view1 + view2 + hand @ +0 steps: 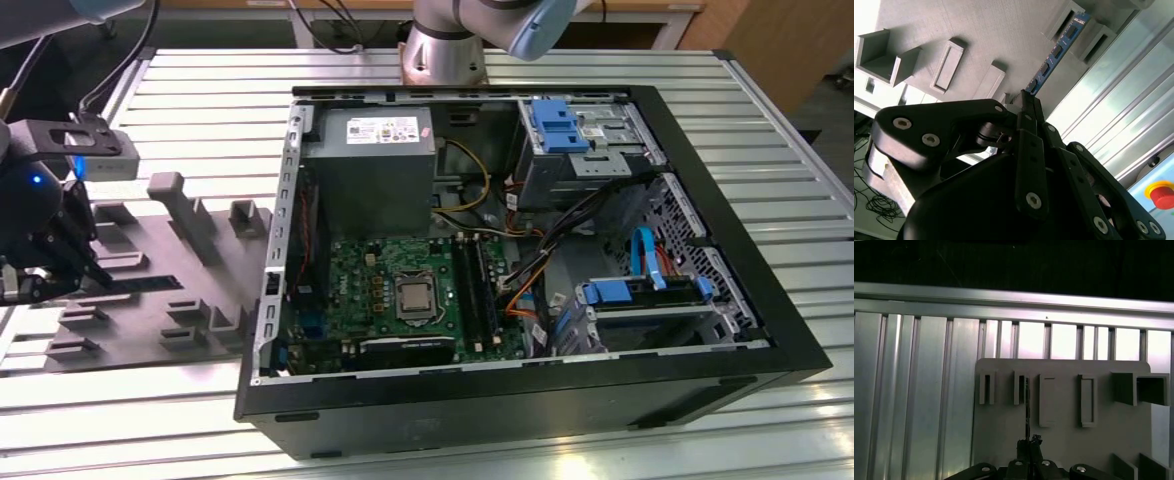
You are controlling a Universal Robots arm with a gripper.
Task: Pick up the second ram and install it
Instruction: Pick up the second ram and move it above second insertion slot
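Desk (pixel 200 70) of pale, ribbed aluminium slats is shown, with wooden furniture (pixel 787 40) beyond its far edge. An open black computer case (pixel 534 405) is laid on it, its green motherboard (pixel 387 275) exposed. At the exterior view's left, a grey fixture plate (pixel 147 300) with upright posts is set beside the case. Above that plate the end effector (pixel 54 265) is positioned. In the second wrist view its fingers are seen clamped on one end of the second ram (pixel 1054 55), whose other end sticks out free above the plate.
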